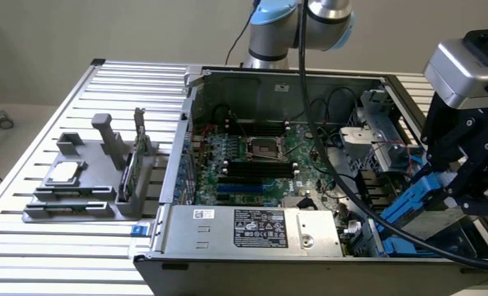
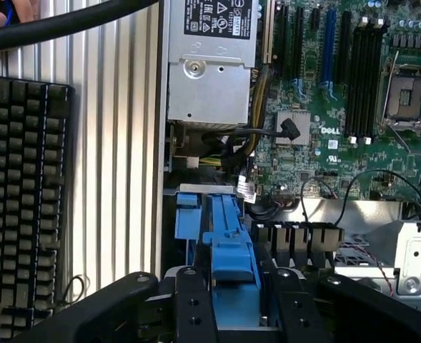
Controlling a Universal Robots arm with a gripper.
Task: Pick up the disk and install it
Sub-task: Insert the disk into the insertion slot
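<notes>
Grey plastic comes first at the exterior view's left: a parts holder (image 1: 71, 206) on the slatted table (image 1: 29, 265), carrying a small silver chip (image 1: 66, 174) and a thin green card (image 1: 132, 166) stood on edge. Neither is the task's thing.

In the middle sits the open computer case (image 1: 186, 117), with its motherboard (image 1: 256, 163) bare and the silver power supply (image 1: 252, 228) along the near edge.

At the exterior view's right, the gripper (image 1: 445, 185) is clamped on the disk (image 1: 408, 213). The wrist view confirms it: black fingers (image 2: 192, 304) press on either side of the disk's blue carrier rails.

The disk hangs slanted, its long axis running from the gripper down and toward the exterior view's left. Its lower end is over the drive bay (image 1: 361, 240) in the case's near right corner, beside the power supply.

What matters, as I judge it, is that slant against the bay's slot: the disk points down into the corner rather than lying level with it. Its lower end may touch the bay's edge, but the thick black cable (image 1: 303, 61) crosses in front lower down and I cannot be sure.
</notes>
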